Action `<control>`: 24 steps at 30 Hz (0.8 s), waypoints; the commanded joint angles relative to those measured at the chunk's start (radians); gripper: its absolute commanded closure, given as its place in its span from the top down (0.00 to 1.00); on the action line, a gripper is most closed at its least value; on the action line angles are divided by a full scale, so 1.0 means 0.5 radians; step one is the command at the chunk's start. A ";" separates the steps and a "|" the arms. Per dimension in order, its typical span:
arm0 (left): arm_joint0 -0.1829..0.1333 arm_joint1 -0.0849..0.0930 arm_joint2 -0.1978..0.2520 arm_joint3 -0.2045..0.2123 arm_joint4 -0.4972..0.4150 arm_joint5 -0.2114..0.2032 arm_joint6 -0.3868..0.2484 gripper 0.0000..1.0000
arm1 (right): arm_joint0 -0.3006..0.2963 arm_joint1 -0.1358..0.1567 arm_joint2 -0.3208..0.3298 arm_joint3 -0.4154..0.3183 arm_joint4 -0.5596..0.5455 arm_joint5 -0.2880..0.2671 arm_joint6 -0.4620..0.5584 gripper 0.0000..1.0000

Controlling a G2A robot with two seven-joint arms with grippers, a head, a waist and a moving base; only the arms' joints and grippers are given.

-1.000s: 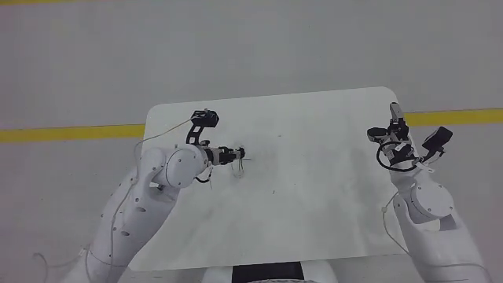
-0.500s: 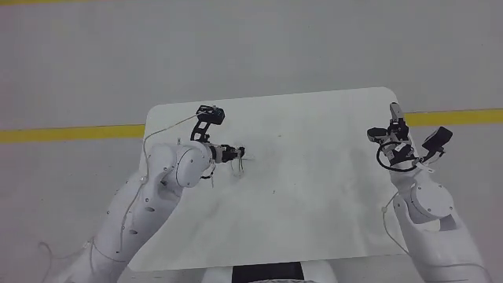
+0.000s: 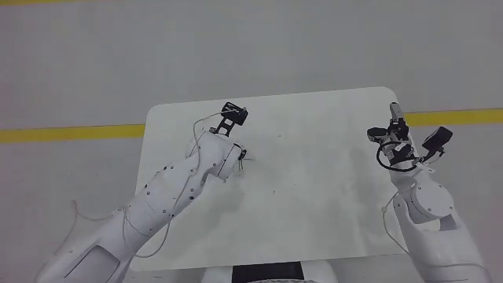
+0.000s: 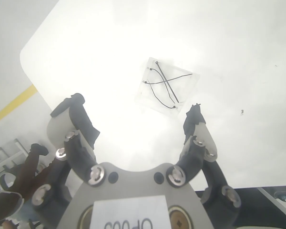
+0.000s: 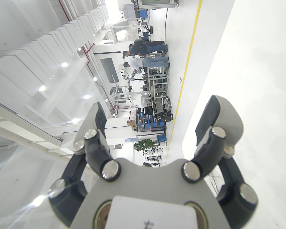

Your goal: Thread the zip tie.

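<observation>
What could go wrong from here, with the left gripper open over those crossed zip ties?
The zip ties cross one another in the clear tray, so the open left gripper may pinch two at once. They are thin and lie flat; it might slip off or shove the tray across the table.
</observation>
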 commanded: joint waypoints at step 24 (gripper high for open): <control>0.154 -0.181 -0.347 0.265 -0.159 0.000 0.000 1.00 | 0.000 0.000 0.000 0.000 0.000 0.000 0.000 1.00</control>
